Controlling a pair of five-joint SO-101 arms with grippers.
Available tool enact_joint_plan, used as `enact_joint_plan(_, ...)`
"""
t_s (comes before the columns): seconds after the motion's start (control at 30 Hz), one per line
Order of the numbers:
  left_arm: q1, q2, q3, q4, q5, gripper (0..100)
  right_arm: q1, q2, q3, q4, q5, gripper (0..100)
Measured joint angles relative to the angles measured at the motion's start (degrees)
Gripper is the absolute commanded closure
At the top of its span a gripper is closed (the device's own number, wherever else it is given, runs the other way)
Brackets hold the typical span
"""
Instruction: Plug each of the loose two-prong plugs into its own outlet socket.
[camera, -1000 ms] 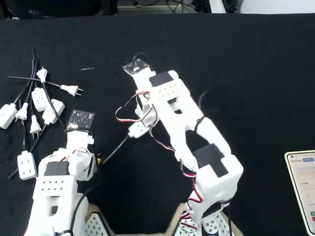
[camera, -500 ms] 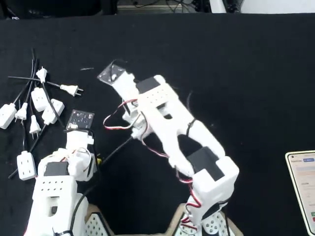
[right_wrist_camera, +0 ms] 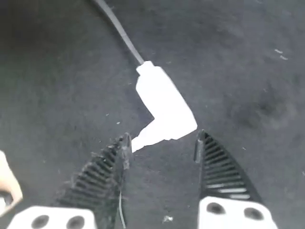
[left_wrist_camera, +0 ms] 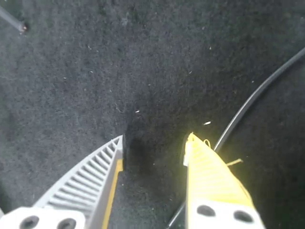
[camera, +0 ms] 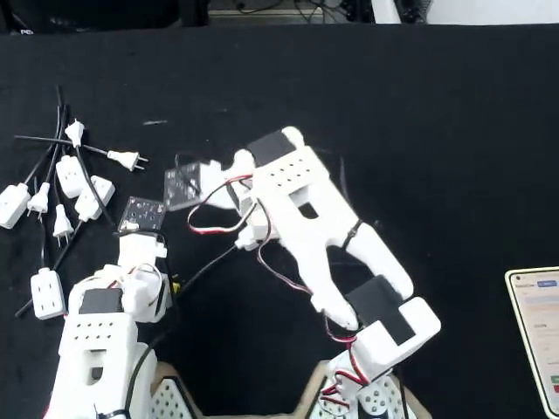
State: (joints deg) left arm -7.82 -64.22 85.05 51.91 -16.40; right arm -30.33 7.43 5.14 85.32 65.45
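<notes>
A black, felt-like cloth [camera: 437, 122] covers the table, flecked with pale lint in the wrist views.

The right gripper [right_wrist_camera: 162, 140] stands spread. Its two black fingers [right_wrist_camera: 102, 174] are wedge-shaped, with ribbed inner faces. Just past their tips, in line with the gap, a white plug [right_wrist_camera: 164, 112] lies flat on the cloth. It is smooth moulded plastic with a bent, angular body, and a thin cord [right_wrist_camera: 114, 26] runs away from its far end. Its narrow end points at one fingertip and lies just beside it; I cannot tell whether they touch. In the high view the right gripper [camera: 182, 186] hangs left of centre, at the end of a blocky white arm draped with red and white wires. A white fitting [camera: 247, 234] with a black lead shows from under that arm, partly hidden; I cannot tell whether it is the same plug.

The left gripper [left_wrist_camera: 155, 143] is also spread, over bare cloth. One finger [left_wrist_camera: 93, 176] is pale grey and ribbed, the other has a yellow face. A black cable [left_wrist_camera: 252, 102] passes beside the yellow one. From above, the left gripper [camera: 157, 281] sits near the right one, with a gap between them.

At the table's left side lies a tangle of black leads. It includes a small two-prong plug [camera: 129, 160] and a boxy white outlet socket [camera: 47, 293], with several more of each among them. A phone [camera: 534, 336] with a lit screen lies at the right edge.
</notes>
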Motion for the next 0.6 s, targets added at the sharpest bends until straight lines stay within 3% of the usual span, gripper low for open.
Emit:
enact_joint_plan(0.23, 0.00, 0.00, 0.00, 0.00, 0.00, 78, -0.53, 2.20, 4.84, -9.93, 1.14, 78.3)
enact_joint_plan(0.6, -0.09, 0.09, 0.09, 0.00, 0.09, 78, -2.02, 9.49, 3.78, -11.25, 6.51, 78.9)
